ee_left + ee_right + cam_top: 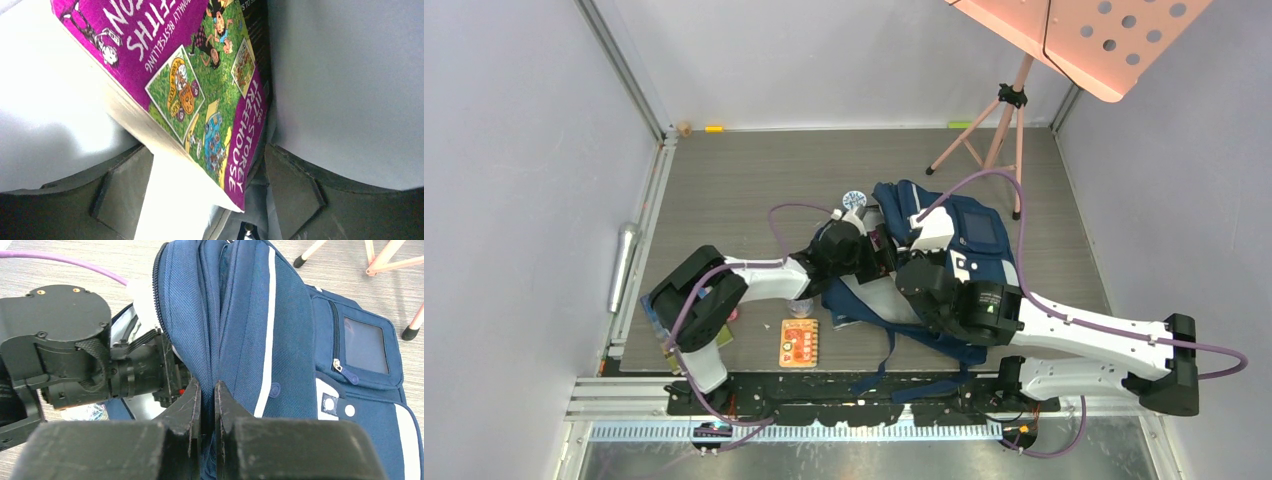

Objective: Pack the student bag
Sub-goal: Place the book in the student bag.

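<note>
Paperback [200,90] in the mouth of our student bag [280,340], left tool [207,170] spread. Right tool [205,392] pinches the bag's edge; we should hold it wide.

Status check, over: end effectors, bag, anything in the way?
Left end effector open around purple book. Right end effector shut on student bag rim. Nothing blocking seen.

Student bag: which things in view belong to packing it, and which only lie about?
For the job: student bag; purple book; perhaps the orange booklet.
Lying about: pink music stand; yellow pen at the far edge.
</note>
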Motion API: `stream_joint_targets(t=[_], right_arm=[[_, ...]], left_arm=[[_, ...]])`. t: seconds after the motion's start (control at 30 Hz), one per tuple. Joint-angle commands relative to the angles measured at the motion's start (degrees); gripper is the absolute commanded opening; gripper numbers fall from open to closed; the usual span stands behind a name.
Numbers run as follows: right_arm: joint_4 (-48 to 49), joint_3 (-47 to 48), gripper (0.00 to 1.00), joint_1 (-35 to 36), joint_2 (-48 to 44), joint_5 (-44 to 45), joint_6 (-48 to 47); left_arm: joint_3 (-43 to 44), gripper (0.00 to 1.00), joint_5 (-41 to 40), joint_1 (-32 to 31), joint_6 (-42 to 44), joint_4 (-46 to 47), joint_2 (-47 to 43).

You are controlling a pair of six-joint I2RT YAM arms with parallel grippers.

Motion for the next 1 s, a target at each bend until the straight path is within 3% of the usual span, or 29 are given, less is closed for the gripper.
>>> stream_joint_targets(t=[0.0,0.23,0.33,0.5,0.77,0.97], right_arm=[[4.88,1.0,0.01,0.05,-2.25,6.03,-0.78],[5.36,1.06,0.0,0.05,-1.8,5.64,-0.84],[5.64,1.11,0.0,0.05,-1.4,5.44,-0.97],[6.1,1.33,0.0,0.07,-0.64,4.96,-1.22],[6.03,1.66,0.0,0.08,-0.18,4.92,-1.95],[5.78,1.58,0.0,0.1,-0.18,5.23,-2.27]], left_arm=[[-1.57,0.86,-3.1,-0.05,5.34,-7.47,-5.7],[-1.46,0.9,-6.14,-0.05,10.27,-19.02,-11.27],[-2.33,0.83,-5.48,-0.05,10.08,-18.64,-12.17],[-2.25,0.61,-1.6,-0.22,7.43,-11.43,-8.82],[5.76,0.38,1.78,-1.92,9.52,-1.16,1.05],[14.22,0.34,2.51,-3.06,14.2,1.24,7.4]])
